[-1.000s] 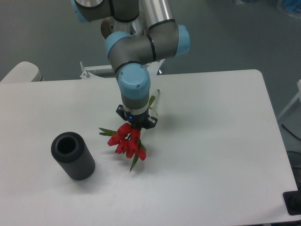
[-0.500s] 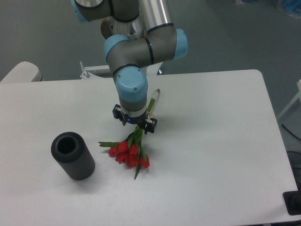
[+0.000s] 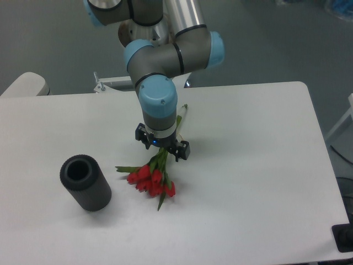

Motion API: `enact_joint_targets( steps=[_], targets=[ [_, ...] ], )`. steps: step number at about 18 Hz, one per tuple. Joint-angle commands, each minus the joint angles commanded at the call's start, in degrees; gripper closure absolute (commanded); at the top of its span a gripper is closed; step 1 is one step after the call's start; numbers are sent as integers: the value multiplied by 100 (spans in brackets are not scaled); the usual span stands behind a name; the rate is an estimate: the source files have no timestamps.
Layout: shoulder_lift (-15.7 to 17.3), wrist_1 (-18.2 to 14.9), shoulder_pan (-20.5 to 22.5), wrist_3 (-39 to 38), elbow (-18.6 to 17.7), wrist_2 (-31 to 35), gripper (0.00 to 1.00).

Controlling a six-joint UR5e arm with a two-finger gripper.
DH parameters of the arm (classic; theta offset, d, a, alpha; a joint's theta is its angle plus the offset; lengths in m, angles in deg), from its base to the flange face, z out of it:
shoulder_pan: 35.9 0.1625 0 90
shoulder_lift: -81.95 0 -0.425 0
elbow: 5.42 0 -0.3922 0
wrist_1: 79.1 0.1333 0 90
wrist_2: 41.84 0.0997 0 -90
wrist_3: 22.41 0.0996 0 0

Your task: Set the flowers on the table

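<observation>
The flowers (image 3: 150, 178), a small bunch of red blooms with green stems and leaves, lie on the white table (image 3: 259, 165) near its middle. Their stems run up and to the right, under the wrist, and the stem ends show behind it. My gripper (image 3: 163, 143) points down over the stems just above the blooms. Its fingers (image 3: 184, 150) stand apart on either side of the stems, and it looks open. The stretch of stem under the gripper is hidden.
A dark grey ribbed cylinder (image 3: 85, 183) stands upright on the table to the left of the flowers, its open end facing up. A metal bracket (image 3: 107, 83) sits at the table's far edge behind the arm.
The flowers dropped from close under the gripper down onto the table and stayed put. The gripper then shifted slightly to the right and rose a little while the flowers did not move.
</observation>
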Motion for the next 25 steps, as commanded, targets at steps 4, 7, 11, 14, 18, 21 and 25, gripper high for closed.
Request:
enact_joint_targets(
  steps=[4,7,11,14,18,21,25],
  targets=[
    [-140,-18,299,1616,246,-79,0],
    [-491,-35,352,2200,650,-193,0],
    [-904,-97,379,2543,1186,-167,0],
    [-1361,-114,388,2886,1607,-97,0],
    [-1634,-421,457,3131,2039,-79,0],
    [-1687,-431,546,3405,2057,-79,0],
    [-1696,-422,572,3414,2013,-79,0]
  ],
)
